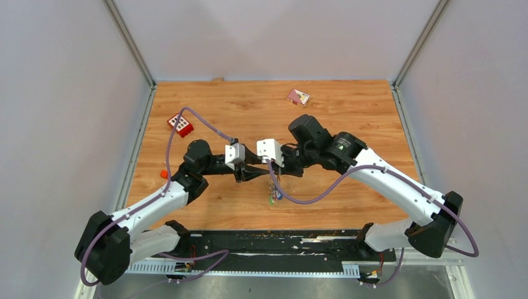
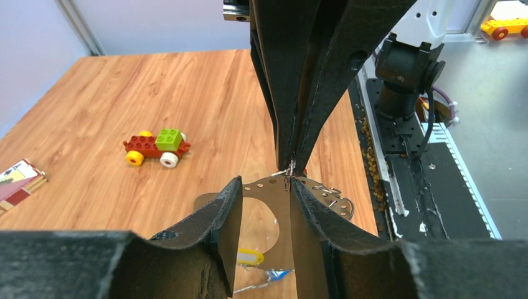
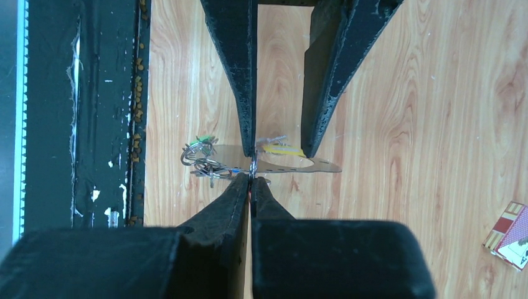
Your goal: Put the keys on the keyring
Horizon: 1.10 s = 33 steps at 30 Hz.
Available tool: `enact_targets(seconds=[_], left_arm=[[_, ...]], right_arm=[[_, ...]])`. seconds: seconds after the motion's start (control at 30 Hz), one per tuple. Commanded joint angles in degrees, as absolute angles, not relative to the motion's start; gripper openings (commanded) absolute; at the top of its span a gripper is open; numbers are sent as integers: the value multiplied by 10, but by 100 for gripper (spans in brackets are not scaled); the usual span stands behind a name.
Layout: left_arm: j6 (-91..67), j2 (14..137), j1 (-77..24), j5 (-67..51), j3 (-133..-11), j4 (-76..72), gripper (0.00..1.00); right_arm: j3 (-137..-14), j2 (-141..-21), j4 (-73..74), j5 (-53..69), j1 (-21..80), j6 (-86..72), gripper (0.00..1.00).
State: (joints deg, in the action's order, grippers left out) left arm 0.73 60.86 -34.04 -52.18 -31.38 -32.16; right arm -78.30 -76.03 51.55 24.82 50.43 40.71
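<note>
Right gripper (image 3: 252, 180) pinches the keyring (image 3: 292, 166), left gripper (image 3: 279, 151) fingers spread around it, several keys (image 3: 202, 161) seemingly already on, remainder unclear.

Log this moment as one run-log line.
right gripper: shut on keyring | left gripper: open, tips at keyring | keys: bunched beside keyring
</note>
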Motion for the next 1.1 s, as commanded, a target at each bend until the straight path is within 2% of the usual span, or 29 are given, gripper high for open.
enact_targets(seconds=[0.0,0.3,0.57,0.9,1.07], left_arm=[[31,602,-344,-529,-333,-315,39],[40,606,-354,-542,-332,-307,33],[42,607,-356,-549,-331,-304,21],[48,609,-358,-552,-330,-299,23],[42,609,-358,-552,-331,-304,18]], right_arm=[[-821,-767,523,224,514,411,0],[-833,-783,524,217,522,404,0],[-837,-786,521,217,526,400,0],[-835,-782,515,218,525,396,0],[-831,-782,513,220,526,395,0]])
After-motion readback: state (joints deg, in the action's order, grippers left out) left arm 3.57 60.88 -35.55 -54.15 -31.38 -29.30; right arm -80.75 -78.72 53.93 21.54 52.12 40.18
